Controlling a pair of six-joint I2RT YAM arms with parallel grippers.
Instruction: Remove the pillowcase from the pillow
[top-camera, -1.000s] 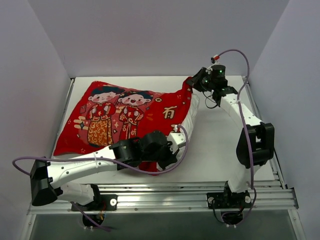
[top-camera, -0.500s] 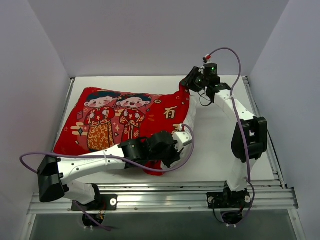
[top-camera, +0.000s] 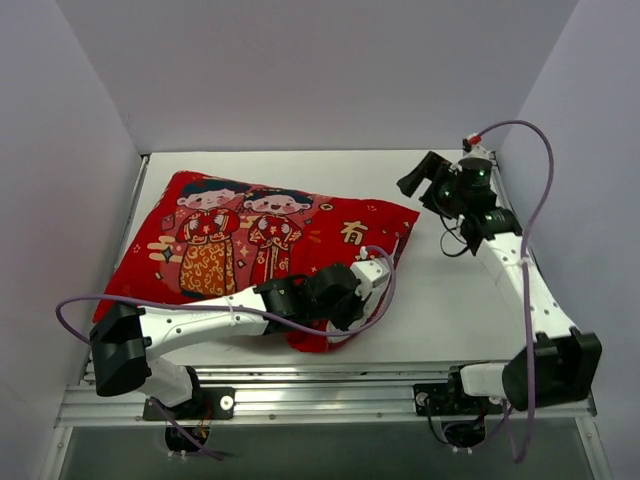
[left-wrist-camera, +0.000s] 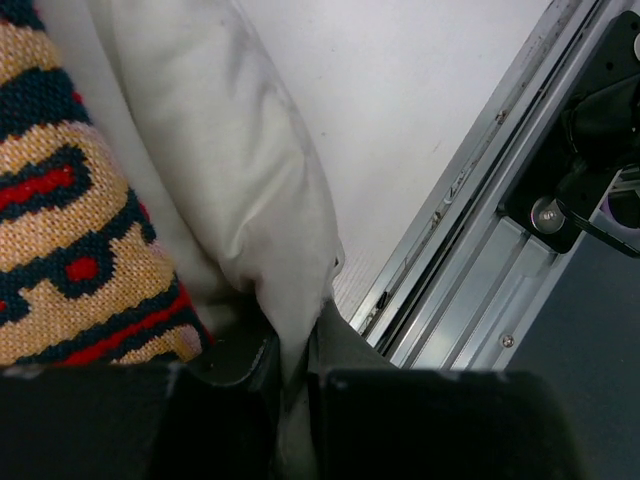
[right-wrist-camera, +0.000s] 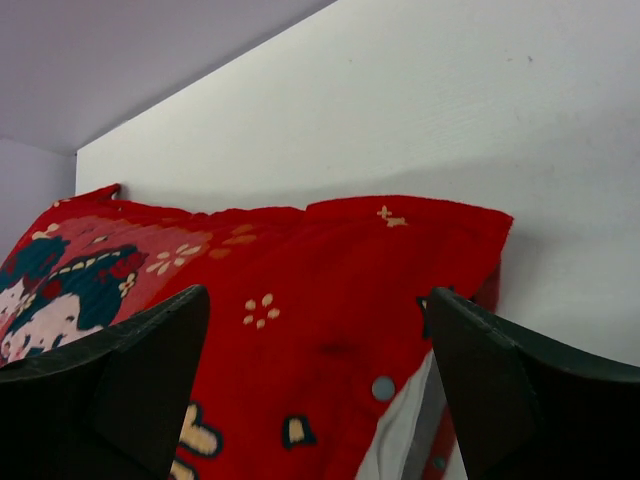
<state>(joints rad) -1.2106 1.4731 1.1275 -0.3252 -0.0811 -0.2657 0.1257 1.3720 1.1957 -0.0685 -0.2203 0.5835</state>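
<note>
The red pillowcase (top-camera: 250, 240), printed with two cartoon children, lies across the left and middle of the table. At its near right opening my left gripper (top-camera: 352, 292) is shut on a fold of plump white pillow (left-wrist-camera: 230, 180). The case's patterned outer side (left-wrist-camera: 70, 250) shows beside that fold. In the left wrist view my left gripper (left-wrist-camera: 295, 360) pinches the white cloth between its jaws. My right gripper (top-camera: 418, 178) hovers open off the case's far right corner, touching nothing. In the right wrist view my right gripper (right-wrist-camera: 315, 300) frames the pillowcase (right-wrist-camera: 300, 270), and a strip of white (right-wrist-camera: 400, 440) shows at its opening.
An aluminium rail (top-camera: 330, 385) runs along the near table edge, close to the left gripper, and shows as the rail (left-wrist-camera: 480, 250) in the left wrist view. White walls close in the back and both sides. Bare tabletop (top-camera: 450, 290) lies right of the pillowcase. Purple cables trail from both arms.
My right gripper opened, let go of the pillowcase's far right corner and swung right. That corner still stands up off the table. The left gripper stayed shut and shifted slightly.
</note>
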